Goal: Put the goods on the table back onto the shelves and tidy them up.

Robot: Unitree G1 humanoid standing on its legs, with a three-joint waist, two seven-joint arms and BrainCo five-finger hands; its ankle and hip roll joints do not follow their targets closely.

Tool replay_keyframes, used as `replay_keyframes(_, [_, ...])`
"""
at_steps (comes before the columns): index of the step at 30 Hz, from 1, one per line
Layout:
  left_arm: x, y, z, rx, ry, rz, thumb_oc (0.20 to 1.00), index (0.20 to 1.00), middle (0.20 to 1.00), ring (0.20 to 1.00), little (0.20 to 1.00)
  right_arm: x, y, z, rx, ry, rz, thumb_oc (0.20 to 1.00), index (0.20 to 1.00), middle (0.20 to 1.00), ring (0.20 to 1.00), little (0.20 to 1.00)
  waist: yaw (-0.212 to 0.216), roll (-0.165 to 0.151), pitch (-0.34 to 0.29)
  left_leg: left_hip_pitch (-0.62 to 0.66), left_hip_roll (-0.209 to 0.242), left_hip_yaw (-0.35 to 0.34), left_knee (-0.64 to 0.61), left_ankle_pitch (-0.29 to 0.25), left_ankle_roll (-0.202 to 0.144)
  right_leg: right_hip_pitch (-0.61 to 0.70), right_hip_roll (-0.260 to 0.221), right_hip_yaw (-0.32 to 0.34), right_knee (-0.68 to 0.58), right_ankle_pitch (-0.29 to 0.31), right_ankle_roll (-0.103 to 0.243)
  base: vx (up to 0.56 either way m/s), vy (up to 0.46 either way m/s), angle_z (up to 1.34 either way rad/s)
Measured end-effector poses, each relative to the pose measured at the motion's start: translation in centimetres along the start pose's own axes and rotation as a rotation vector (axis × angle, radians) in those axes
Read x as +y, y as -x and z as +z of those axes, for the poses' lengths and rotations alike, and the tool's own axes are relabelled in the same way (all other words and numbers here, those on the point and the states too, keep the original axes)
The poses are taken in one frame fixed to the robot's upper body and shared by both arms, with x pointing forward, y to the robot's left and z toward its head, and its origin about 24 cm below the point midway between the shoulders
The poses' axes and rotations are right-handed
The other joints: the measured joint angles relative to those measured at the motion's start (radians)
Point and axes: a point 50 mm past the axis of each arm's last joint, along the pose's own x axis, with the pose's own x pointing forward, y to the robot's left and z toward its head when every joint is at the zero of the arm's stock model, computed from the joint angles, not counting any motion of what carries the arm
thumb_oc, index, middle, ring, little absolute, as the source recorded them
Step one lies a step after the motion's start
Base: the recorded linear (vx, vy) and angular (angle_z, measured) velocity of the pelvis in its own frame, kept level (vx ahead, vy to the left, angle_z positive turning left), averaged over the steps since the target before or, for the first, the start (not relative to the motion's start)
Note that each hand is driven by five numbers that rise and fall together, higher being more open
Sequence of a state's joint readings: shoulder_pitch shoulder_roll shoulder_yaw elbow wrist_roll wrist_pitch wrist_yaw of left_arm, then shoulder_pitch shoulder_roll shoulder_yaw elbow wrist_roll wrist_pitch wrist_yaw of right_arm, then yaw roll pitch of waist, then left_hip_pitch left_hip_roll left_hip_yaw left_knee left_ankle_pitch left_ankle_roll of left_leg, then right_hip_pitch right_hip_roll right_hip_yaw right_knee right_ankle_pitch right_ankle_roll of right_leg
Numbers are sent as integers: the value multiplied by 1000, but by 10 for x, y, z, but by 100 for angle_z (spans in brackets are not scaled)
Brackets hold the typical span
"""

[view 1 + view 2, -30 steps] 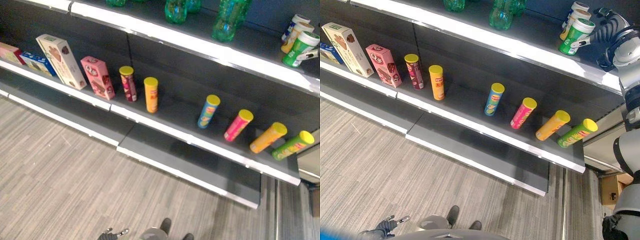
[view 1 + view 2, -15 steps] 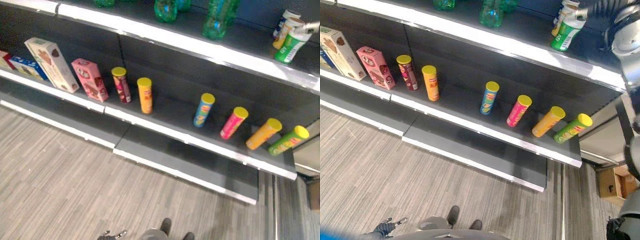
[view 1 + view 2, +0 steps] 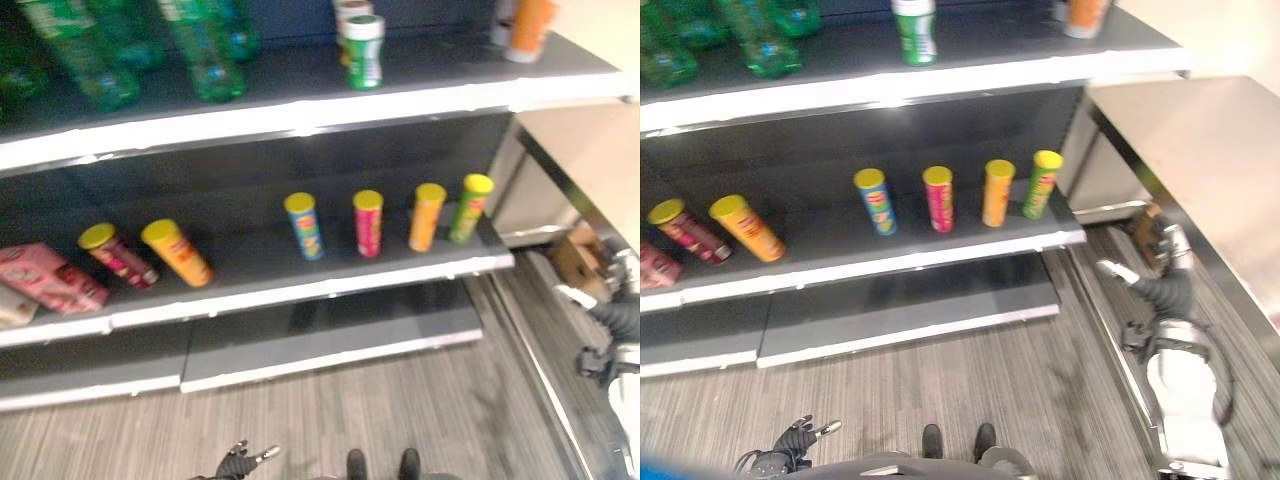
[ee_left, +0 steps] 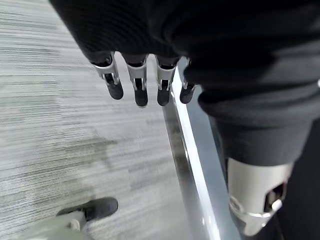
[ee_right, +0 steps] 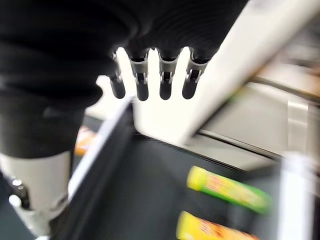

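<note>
A green-and-white can (image 3: 363, 50) stands upright on the top shelf (image 3: 300, 105), free of both hands. On the middle shelf (image 3: 300, 275) stand blue (image 3: 303, 226), pink (image 3: 368, 222), orange (image 3: 427, 216) and green (image 3: 470, 208) tubes with yellow lids. Further left, a maroon tube (image 3: 118, 255) and an orange tube (image 3: 176, 251) stand. My right hand (image 3: 1145, 283) is held level at the right, past the shelf's end, its fingers (image 5: 165, 80) straight and empty. My left hand (image 3: 795, 440) hangs low over the floor, fingers (image 4: 140, 85) straight, holding nothing.
Green bottles (image 3: 205, 55) fill the top shelf's left side and an orange container (image 3: 530, 25) stands at its right end. A pink box (image 3: 50, 278) stands at the middle shelf's left. A beige table (image 3: 1200, 150) stands right of the shelves, with a cardboard box (image 3: 575, 255) on the floor.
The camera has swung right. My right hand has let go of the green-and-white can on the top shelf and dropped down to the right side. The left hand stays low.
</note>
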State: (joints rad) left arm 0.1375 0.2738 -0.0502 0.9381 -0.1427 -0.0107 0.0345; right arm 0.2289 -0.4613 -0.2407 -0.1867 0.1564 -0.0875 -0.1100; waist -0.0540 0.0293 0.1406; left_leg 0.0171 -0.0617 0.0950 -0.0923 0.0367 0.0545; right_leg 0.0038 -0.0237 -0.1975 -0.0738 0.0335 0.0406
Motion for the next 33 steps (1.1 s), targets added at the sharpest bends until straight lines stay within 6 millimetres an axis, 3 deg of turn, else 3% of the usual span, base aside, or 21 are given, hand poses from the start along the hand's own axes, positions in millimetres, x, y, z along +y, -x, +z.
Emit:
replay_keyframes(2, [0,-3,9,-20,-5,0,1000,1000,1000,1000,1000,-1,-3,-1,12,20,18,1000,1000,1000,1000,1000,-6,-14,12,10,0,42,1,-7,10,-25,-4,2,20,-6,12,-50,208,-60])
replay_keyframes(4, [1,-2,9,-24,-26,-8,1000,1000,1000,1000,1000,10,-13,-1,4,18,65,1000,1000,1000,1000,1000,-21,-32,28,10,12,107,0,-8,7,-57,-2,47,52,-1,32,-64,89,-89])
replay_keyframes(6, [2,-3,12,-25,-21,-4,1000,1000,1000,1000,1000,15,-18,-1,5,13,90,1000,1000,1000,1000,1000,-2,-36,44,5,31,172,1,-14,23,-76,-18,26,66,1,53,-118,46,-104])
replay_keyframes(9, [12,-4,24,-68,-44,13,1000,1000,1000,1000,1000,26,-20,-7,32,2,129,1000,1000,1000,1000,1000,17,-45,83,0,75,268,1,-19,48,-99,-121,-158,151,-15,74,-21,12,-92])
replay_keyframes(13, [18,-3,24,-65,-52,26,1000,1000,1000,1000,1000,17,-16,-11,54,7,93,1000,1000,1000,1000,1000,27,-56,90,7,109,310,-4,-19,48,-28,-244,-187,186,-18,100,-36,0,-52])
replay_keyframes(14, [20,-3,23,-62,-56,29,1000,1000,1000,1000,1000,15,-16,-10,52,8,83,1000,1000,1000,1000,1000,26,-67,90,6,111,313,-4,-12,41,-4,-255,-175,174,3,103,-23,-107,-34])
replay_keyframes(15, [24,-3,23,-62,-64,37,1000,1000,1000,1000,1000,15,-16,-10,51,6,80,1000,1000,1000,1000,1000,30,-91,87,5,110,330,0,-6,26,4,-265,-175,168,95,88,-20,-230,-55])
replay_keyframes(16, [26,-2,20,-53,-67,42,1000,1000,1000,1000,1000,17,-23,-3,19,-5,75,1000,1000,1000,1000,1000,35,-108,87,-5,126,357,0,3,-15,22,-227,-170,69,130,130,-30,-302,-74])
replay_keyframes(18, [24,-2,17,-44,-61,32,1000,1000,1000,1000,1000,15,-30,7,-25,-11,54,1000,1000,1000,1000,1000,29,-115,85,-22,142,343,-5,14,-44,20,-211,-148,8,129,129,-43,-230,-63])
replay_keyframes(20, [32,-2,23,-61,-34,61,1000,1000,1000,1000,1000,4,-33,14,-57,-6,-9,1000,1000,1000,1000,1000,27,-149,73,-40,153,355,3,37,-78,3,-184,-118,-24,70,114,-46,-306,-35])
replay_keyframes(22, [34,-1,22,-62,-29,67,1000,1000,1000,1000,1000,-4,-34,13,-51,15,-36,1000,1000,1000,1000,1000,33,-144,65,-46,178,355,2,43,-98,-7,-156,-106,-29,61,103,6,-393,-23])
replay_keyframes(25, [26,-2,16,-37,2,55,1000,1000,1000,1000,1000,-13,-32,13,-47,27,-80,1000,1000,1000,1000,1000,25,-126,60,-43,210,295,12,58,-110,28,-117,-129,-31,43,85,16,-479,22])
replay_keyframes(28, [10,-1,3,4,-5,12,1000,1000,1000,1000,1000,-38,-43,43,-181,65,-161,1000,1000,1000,1000,1000,30,-77,40,-55,258,228,28,73,-128,55,-56,-159,-31,3,55,-35,-461,42])
replay_keyframes(29, [3,1,-5,23,14,-3,1000,1000,1000,1000,1000,-42,-44,52,-230,68,-185,1000,1000,1000,1000,1000,38,-51,30,-54,261,169,38,73,-129,55,-48,-148,-31,-1,46,-21,-83,-9])
replay_keyframes(30, [-9,0,-3,18,7,-36,1000,1000,1000,1000,1000,-49,-46,58,-251,104,-194,1000,1000,1000,1000,1000,41,-34,33,-84,238,-59,56,62,-144,52,-65,-140,-27,10,35,59,97,-16])
replay_keyframes(31, [-25,2,-6,24,25,-75,1000,1000,1000,1000,1000,-58,-45,62,-258,128,-219,1000,1000,1000,1000,1000,30,2,30,-63,210,-128,16,59,-147,58,-71,-142,-25,13,47,129,180,4])
replay_keyframes(33, [-30,1,-4,19,32,-87,1000,1000,1000,1000,1000,-67,-44,55,-225,144,-269,1000,1000,1000,1000,1000,25,16,24,-52,198,-101,0,49,-161,54,-83,-137,-26,19,64,66,115,-7])
